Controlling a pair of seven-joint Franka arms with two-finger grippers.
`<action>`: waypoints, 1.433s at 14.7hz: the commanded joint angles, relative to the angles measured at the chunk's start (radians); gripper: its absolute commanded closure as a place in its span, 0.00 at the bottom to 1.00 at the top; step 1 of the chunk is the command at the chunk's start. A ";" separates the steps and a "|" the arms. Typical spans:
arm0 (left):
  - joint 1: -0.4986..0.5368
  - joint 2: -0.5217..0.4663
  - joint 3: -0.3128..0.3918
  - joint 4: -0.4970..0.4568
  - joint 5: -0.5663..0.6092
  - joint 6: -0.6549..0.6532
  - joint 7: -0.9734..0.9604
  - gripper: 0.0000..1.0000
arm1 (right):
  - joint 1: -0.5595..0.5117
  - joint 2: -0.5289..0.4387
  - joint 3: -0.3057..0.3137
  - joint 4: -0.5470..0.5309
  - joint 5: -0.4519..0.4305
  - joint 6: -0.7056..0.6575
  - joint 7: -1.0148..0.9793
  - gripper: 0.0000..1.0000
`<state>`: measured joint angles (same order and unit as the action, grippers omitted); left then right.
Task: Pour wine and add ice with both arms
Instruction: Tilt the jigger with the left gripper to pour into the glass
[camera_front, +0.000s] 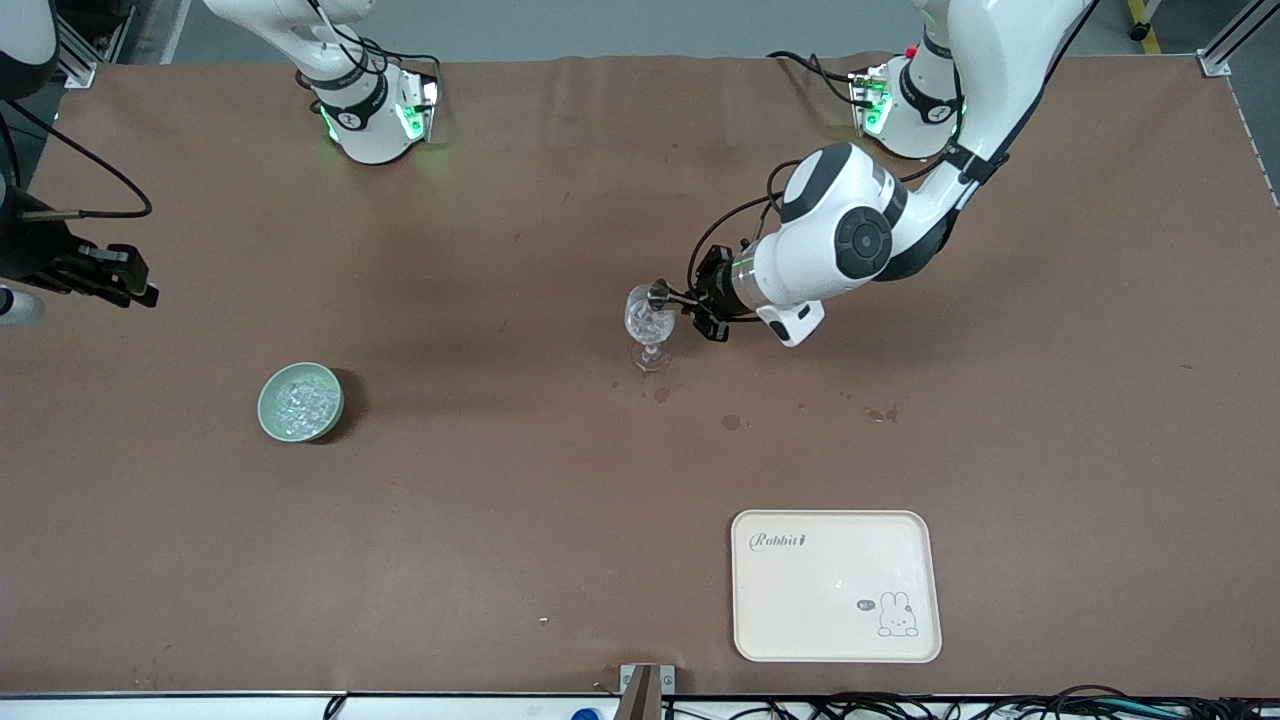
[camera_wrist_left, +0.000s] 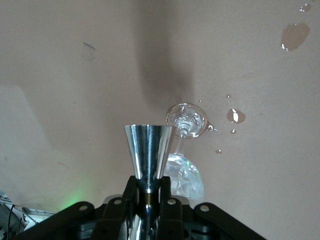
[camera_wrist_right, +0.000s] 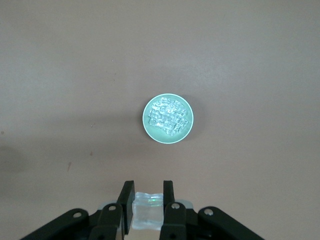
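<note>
Pour step in hand. Left claw (camera_front: 683, 300) gripped the jigger (camera_front: 659, 292) by its waist, tipped at the rim of the stemmed glass (camera_front: 650, 322) near mid-tabletop; wine itself not discernible. Spill spots (camera_front: 731, 422) lay on the tabletop nearby. Right claw (camera_wrist_right: 147, 202) hung over the right arm's end edge, clamped on an ice chunk (camera_wrist_right: 147, 209). Bowl of ice (camera_front: 300, 401) sat toward that edge. Judged next: withdraw the jigger, then carry ice over the glass.

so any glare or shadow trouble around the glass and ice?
Front view: stemmed glass is faint against the brown table. Left wrist view: bright glare on the jigger, dark shadow band above it. Right wrist view: evenly lit; ice glitters in the bowl.
</note>
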<state>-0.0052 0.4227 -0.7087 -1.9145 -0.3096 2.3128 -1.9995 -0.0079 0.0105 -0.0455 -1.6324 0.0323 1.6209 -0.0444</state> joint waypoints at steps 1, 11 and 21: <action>-0.004 -0.013 0.002 0.012 0.021 -0.033 -0.027 1.00 | -0.001 -0.021 0.004 -0.020 -0.008 0.002 0.015 0.94; -0.001 -0.018 0.006 0.041 0.050 -0.095 -0.079 1.00 | 0.002 -0.021 0.004 -0.021 -0.008 0.010 0.017 0.94; -0.018 -0.004 0.005 0.060 0.118 -0.101 -0.174 1.00 | 0.002 -0.021 0.006 -0.021 -0.006 0.002 0.017 0.94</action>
<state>-0.0111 0.4227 -0.7057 -1.8727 -0.2133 2.2336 -2.1333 -0.0070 0.0105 -0.0450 -1.6327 0.0323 1.6224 -0.0444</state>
